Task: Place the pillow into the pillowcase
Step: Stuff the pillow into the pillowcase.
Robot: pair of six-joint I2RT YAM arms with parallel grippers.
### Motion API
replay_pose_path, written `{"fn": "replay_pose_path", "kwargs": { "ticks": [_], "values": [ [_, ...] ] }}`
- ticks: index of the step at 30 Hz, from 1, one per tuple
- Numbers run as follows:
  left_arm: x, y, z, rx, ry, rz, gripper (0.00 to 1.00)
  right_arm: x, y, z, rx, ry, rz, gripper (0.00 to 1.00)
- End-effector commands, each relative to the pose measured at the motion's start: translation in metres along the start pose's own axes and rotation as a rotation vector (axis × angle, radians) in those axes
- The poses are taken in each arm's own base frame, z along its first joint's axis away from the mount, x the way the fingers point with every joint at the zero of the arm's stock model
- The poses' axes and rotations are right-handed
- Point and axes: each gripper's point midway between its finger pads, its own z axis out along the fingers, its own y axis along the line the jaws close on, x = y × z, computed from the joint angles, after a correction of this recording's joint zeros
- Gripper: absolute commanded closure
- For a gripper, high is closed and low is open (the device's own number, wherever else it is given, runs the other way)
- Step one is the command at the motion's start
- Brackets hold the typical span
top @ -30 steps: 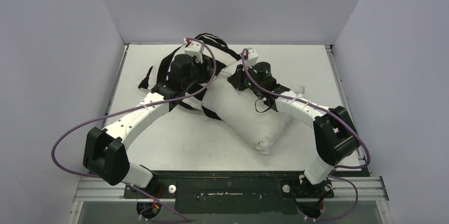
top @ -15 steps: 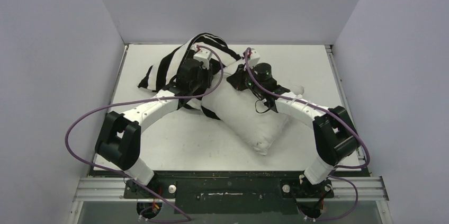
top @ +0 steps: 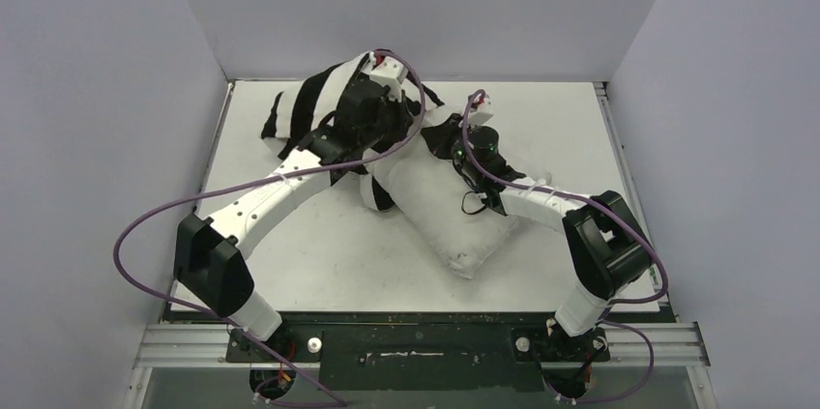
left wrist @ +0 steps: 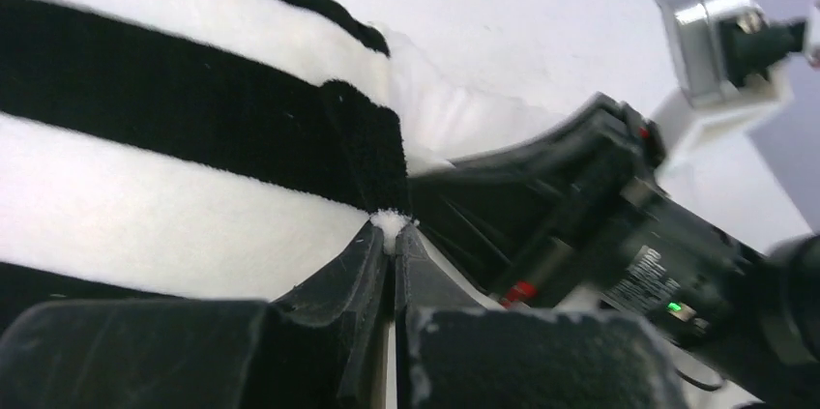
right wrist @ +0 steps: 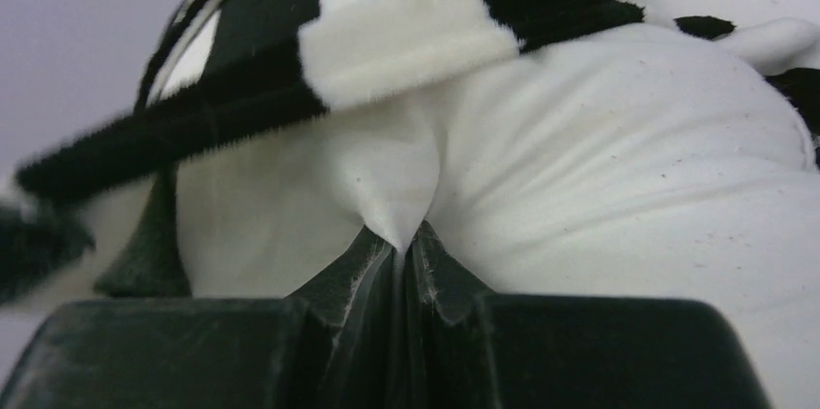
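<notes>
Left claw (left wrist: 394, 237) now tight on pillowcase (left wrist: 184, 201)

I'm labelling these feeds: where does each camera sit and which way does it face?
Top external: above and behind the bases, facing down on the table; both arms whole, meeting over the pillow and pillowcase.
Left wrist: on the left arm, facing along the left gripper, shut on the pillowcase's edge; right arm beyond.
Right wrist: facing along the right gripper, pinching pillow fabric.
Shared: both wrist views show the striped pillowcase.

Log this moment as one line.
left gripper: shut on pillowcase | right gripper: shut on pillow | pillow: partly covered by pillowcase
</notes>
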Motion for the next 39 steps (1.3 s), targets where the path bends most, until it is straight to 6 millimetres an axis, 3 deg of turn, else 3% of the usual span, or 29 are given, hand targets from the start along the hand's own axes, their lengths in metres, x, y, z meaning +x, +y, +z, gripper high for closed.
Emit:
{"fn": "replay_pose_path", "kwargs": {
  "ticks": [1, 3, 6, 10, 14, 17, 22, 25, 28, 32, 36, 39],
  "values": [
    [0.024, -0.074, -0.03, 0.197, 0.014, -0.129, 1.0, -0.037, 0.007, 0.007, 0.053, -0.214, 0.139, 1.0],
    [0.058, -0.061, -0.03, 0.153, 0.056, -0.182, 1.0, -0.036, -0.001, 0.007, 0.092, -0.235, 0.182, 1.0],
    [0.091, -0.055, -0.024, 0.142, 0.117, -0.211, 1.0, -0.03, -0.006, 0.006, 0.129, -0.255, 0.215, 1.0],
    [0.105, -0.026, -0.012, 0.099, 0.133, -0.246, 1.0, -0.021, 0.002, 0.006, 0.09, -0.239, 0.201, 1.0],
    [0.088, 0.01, -0.001, 0.083, 0.087, -0.304, 0.88, -0.019, 0.018, -0.001, 0.029, -0.17, 0.101, 0.79],
    [0.068, 0.025, -0.004, 0.108, 0.05, -0.334, 0.75, -0.028, 0.034, -0.017, -0.022, -0.129, -0.019, 0.61],
    [0.034, 0.049, -0.029, 0.095, 0.001, -0.34, 0.58, -0.045, 0.052, -0.053, -0.09, -0.121, -0.193, 0.37],
    [0.027, 0.07, -0.046, 0.082, 0.001, -0.382, 0.51, -0.049, 0.067, -0.066, -0.138, -0.088, -0.299, 0.27],
    [0.029, 0.098, -0.069, 0.04, -0.012, -0.41, 0.45, -0.037, 0.081, -0.073, -0.151, -0.02, -0.472, 0.23],
    [0.045, 0.123, -0.093, -0.013, -0.02, -0.442, 0.4, -0.003, 0.094, -0.075, -0.176, 0.079, -0.731, 0.17],
    [0.068, 0.125, -0.106, -0.008, -0.009, -0.483, 0.4, 0.041, 0.105, -0.074, -0.172, 0.2, -0.973, 0.12],
    [0.088, 0.121, -0.108, 0.015, -0.008, -0.543, 0.44, 0.063, 0.105, -0.069, -0.161, 0.246, -1.089, 0.1]
  ]
}}
